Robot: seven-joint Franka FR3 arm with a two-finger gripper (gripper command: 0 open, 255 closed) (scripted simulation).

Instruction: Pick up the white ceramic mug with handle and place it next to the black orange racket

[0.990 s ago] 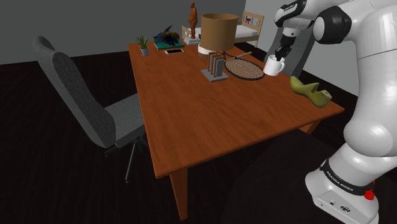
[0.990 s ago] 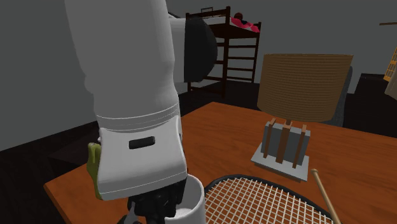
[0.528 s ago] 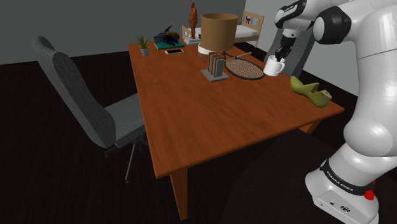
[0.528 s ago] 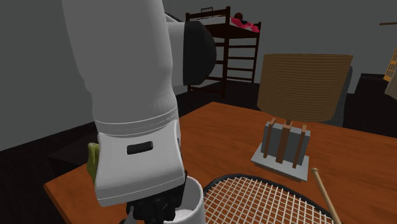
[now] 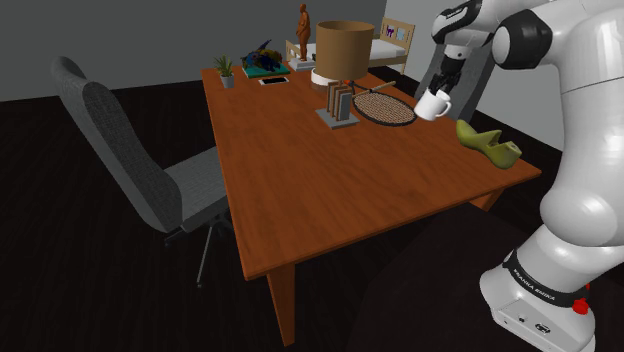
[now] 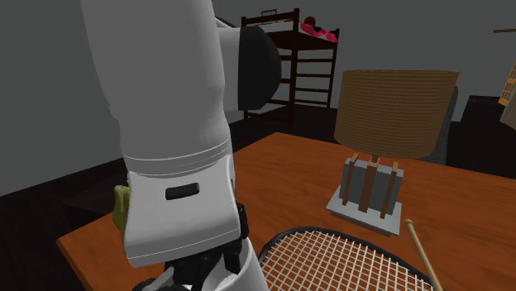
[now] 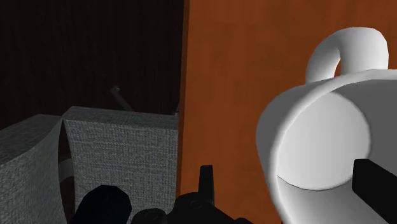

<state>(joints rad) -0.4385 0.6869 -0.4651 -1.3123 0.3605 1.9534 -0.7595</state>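
astride the rim wall of the white mug [image 5: 433, 105], the jaws were open, with gaps on both sides of it. one black finger [image 7: 376, 184] lay inside the bowl; the other was presumably outside the wall. the mug stood tipped beneath the jaws, with its mouth toward the wrist camera. its handle [image 7: 348, 46] was on the side of the mug away from the jaws. the mug's base edge still rested on the tabletop [image 5: 300, 170].

the racket [image 5: 385, 108], dark-framed with orange-brown stringing, lay flat just beside the jaws, its head nearest the mug. a slotted holder [image 5: 338, 106] and a lamp with a brown shade [image 5: 345, 48] stood beyond the racket, farther from the jaws. a green shoe-shaped object [image 5: 490, 146] lay near the jaws on the side opposite the racket.

handling, as a judgement: the mug looked rigid, smooth and moderately heavy, and brittle if dropped or knocked against the racket frame. a pinch on one wall would let it swing and tilt, so slipping was the chief risk. the rim opposite the handle, as straddled here, or the handle itself were the plausible places to hold. setting down called for a level base on bare tabletop beside the racket head.
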